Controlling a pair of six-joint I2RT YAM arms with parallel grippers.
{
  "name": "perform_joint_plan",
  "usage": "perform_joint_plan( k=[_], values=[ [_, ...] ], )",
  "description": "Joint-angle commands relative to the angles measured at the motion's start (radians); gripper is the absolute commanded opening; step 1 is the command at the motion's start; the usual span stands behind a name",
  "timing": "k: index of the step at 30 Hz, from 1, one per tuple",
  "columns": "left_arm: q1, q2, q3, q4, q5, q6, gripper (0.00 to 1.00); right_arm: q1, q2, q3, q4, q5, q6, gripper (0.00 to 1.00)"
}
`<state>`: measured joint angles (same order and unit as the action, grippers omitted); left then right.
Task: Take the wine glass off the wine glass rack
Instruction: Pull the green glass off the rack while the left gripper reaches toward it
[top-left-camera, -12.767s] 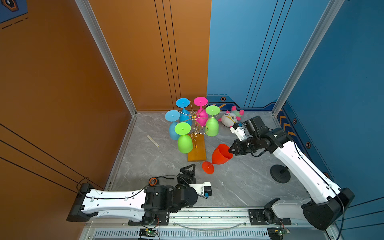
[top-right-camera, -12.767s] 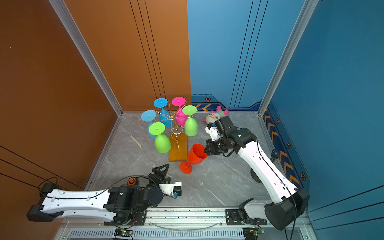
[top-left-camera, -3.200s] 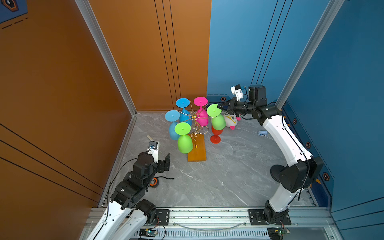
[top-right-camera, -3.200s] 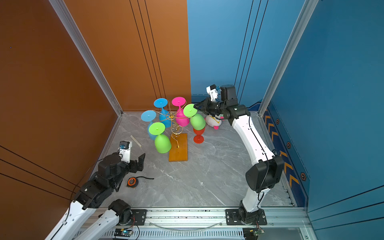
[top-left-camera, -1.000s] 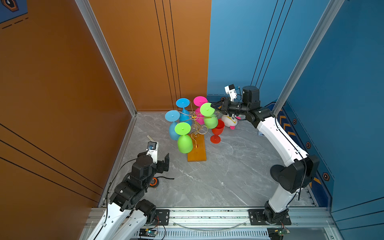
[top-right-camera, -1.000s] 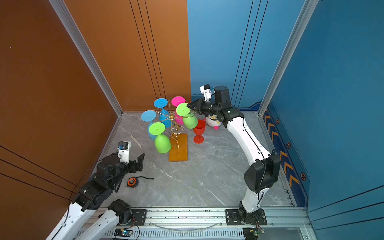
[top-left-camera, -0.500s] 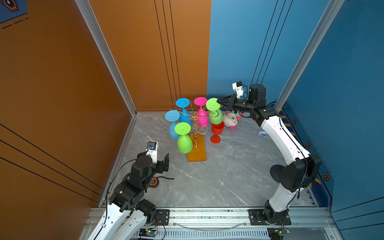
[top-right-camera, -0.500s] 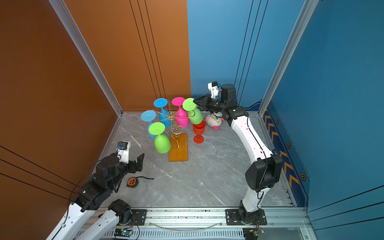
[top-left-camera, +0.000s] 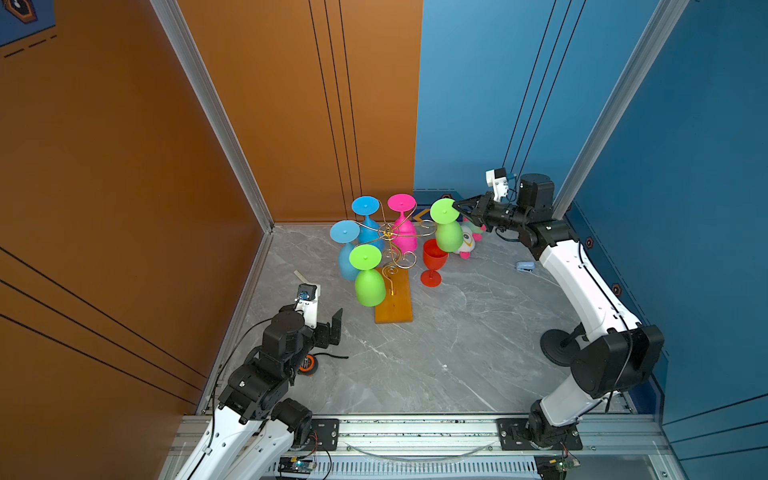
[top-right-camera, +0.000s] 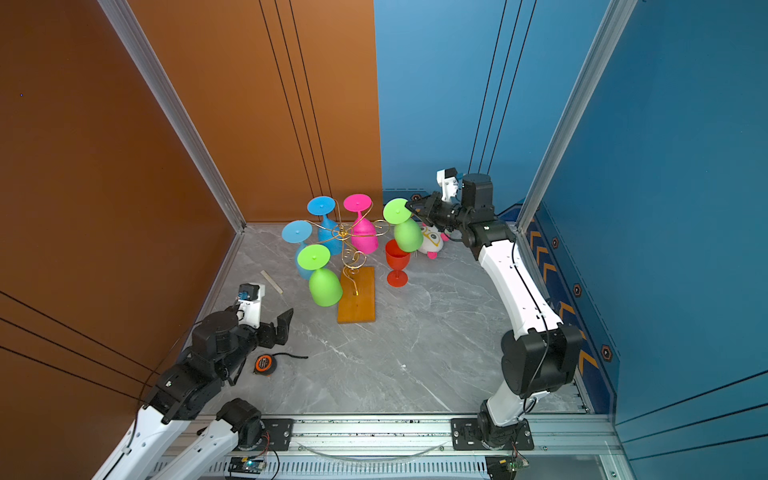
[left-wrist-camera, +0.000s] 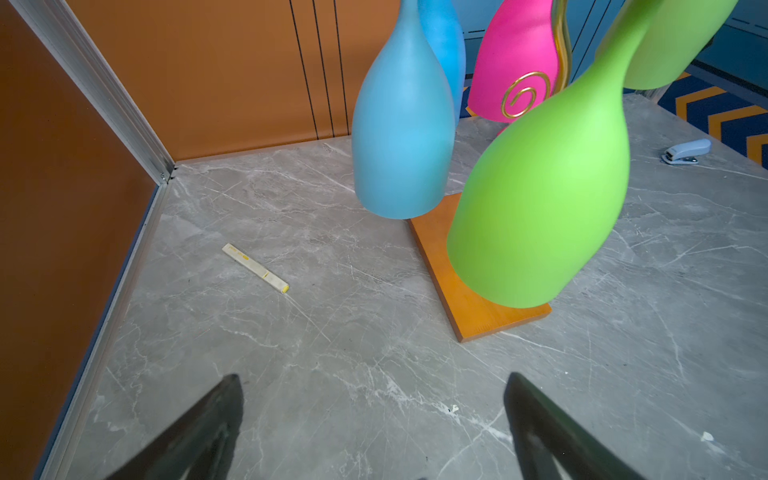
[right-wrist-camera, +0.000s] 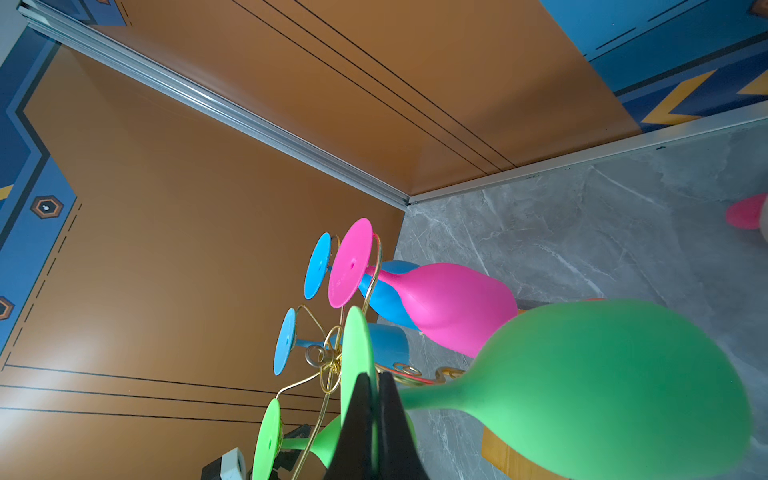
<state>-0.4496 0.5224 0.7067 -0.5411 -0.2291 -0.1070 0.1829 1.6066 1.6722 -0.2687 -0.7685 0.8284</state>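
Right hand (right-wrist-camera: 376, 384) clamped on the foot-disc rim of the green wine glass (top-left-camera: 448, 235), which hangs bowl-down at the side of the gold wine glass rack (top-left-camera: 390, 241) nearest that arm. The glass is judged light, stiff, matte plastic, apt to swing from so thin a hold — the stem would be steadier. Left hand (left-wrist-camera: 372, 377) gapes empty above the tabletop (top-left-camera: 415, 361), well apart. Whether the stem sits inside a scroll arm cannot be made out — the bowl also masks part of a red goblet (top-left-camera: 432, 257).

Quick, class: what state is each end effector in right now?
Left end effector: open, holding nothing.
Right end effector: closed on the foot of the green wine glass.
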Motion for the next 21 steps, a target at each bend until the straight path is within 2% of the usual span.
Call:
perform_joint_plan(
  k=[1,6,11,21],
  values=[
    [0.015,-0.013,-0.003,-0.012,0.09,-0.022,0.98,-0.02,-0.078,-0.037,0.018,-0.041,-0.016,0.0],
    [0.017,-0.02,0.049,-0.083,0.185,-0.049,0.98,-0.038,-0.158,-0.096,-0.024,-0.04,-0.053,0.0],
    [0.016,-0.006,0.099,-0.096,0.37,-0.114,0.98,-0.025,-0.239,-0.145,-0.186,0.029,-0.191,0.0],
    [0.016,-0.038,0.101,-0.083,0.608,-0.265,0.99,0.028,-0.389,-0.299,-0.314,0.067,-0.354,0.0]
  ],
)
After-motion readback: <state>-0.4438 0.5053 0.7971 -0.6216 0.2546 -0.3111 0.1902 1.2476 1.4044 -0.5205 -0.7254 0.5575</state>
